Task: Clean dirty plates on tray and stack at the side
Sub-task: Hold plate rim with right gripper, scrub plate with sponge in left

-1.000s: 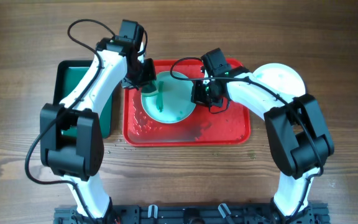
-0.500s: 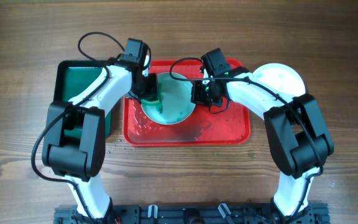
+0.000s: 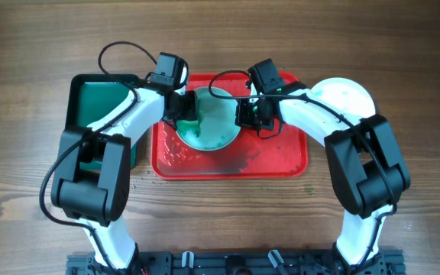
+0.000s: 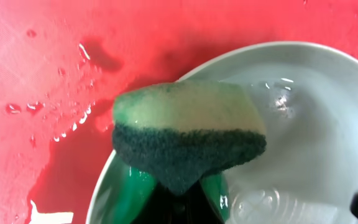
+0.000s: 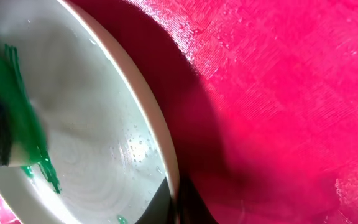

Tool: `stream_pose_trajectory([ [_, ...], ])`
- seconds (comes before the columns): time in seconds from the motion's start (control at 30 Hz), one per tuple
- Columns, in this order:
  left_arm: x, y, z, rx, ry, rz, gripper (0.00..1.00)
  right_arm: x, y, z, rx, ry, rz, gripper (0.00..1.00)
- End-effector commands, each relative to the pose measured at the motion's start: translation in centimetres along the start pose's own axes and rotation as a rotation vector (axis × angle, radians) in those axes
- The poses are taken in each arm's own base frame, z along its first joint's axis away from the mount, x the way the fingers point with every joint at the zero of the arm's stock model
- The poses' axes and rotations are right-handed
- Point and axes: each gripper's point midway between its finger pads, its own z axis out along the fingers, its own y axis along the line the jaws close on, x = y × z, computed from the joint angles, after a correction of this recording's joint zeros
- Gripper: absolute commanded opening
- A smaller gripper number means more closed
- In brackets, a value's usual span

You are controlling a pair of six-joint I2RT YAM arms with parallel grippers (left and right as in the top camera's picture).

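Note:
A pale plate stands tilted over the red tray, streaked with teal-green. My right gripper is shut on its right rim; the right wrist view shows the rim pinched between the fingers. My left gripper is shut on a sponge, yellow-green on top with a dark scouring side, pressed against the plate's left inner face. Green smears show on the plate. A clean white plate lies on the table to the right of the tray.
A dark green tray stands left of the red tray. The red tray floor is wet with droplets and a dark smear near its front middle. Bare wooden table lies in front.
My left gripper with the sponge has moved down along the plate's left side. The right gripper and plate have stayed put.

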Motion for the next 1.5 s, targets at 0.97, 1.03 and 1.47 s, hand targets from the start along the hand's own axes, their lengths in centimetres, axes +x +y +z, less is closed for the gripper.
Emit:
stream_pose_trajectory([
  [0.97,0.2,4.8,0.6,-0.323,-0.087,-0.174,0.04,1.1,0.1,1.0,-0.021,0.044,-0.009,0.04],
  [1.03,0.8,5.1,0.5,-0.343,-0.072,-0.217,0.04,1.1,0.1,1.0,-0.021,0.045,-0.009,0.04],
  [1.47,10.2,-5.3,-1.0,0.321,0.404,0.156,0.04,4.3,0.5,0.7,-0.059,0.188,0.029,0.04],
])
